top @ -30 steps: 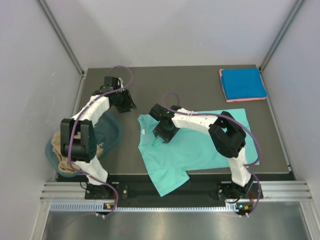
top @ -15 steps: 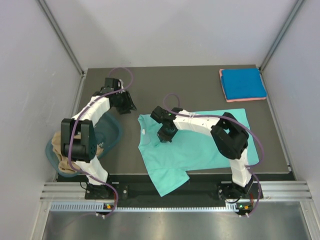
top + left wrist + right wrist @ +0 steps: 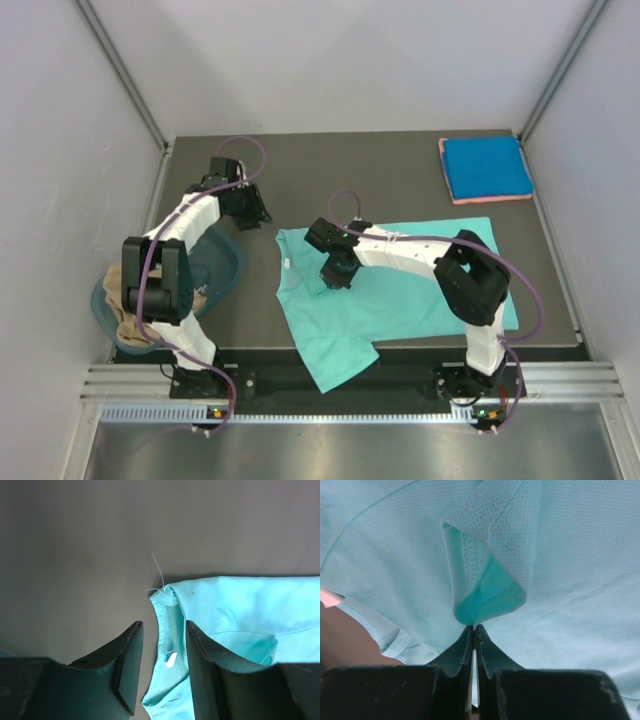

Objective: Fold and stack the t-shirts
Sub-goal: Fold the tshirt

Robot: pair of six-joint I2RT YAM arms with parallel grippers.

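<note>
The teal t-shirt (image 3: 400,290) lies spread flat on the table (image 3: 400,170), across its middle and near side, with one sleeve reaching past the near edge. The right gripper (image 3: 473,627) is closed on a thin ridge of the shirt's cloth near the neck end.

Risk: the pinch appears shallow, so the fabric may slip free when lifted. It may also catch only the top layer, dragging the shirt into a bunch instead of a clean fold.

The left gripper (image 3: 162,625) hangs with jaws apart, holding nothing, above the shirt's far left corner. The white neck label (image 3: 171,659) shows between its fingers. The folded blue t-shirt (image 3: 487,167) lies well apart, at the far right corner.
</note>
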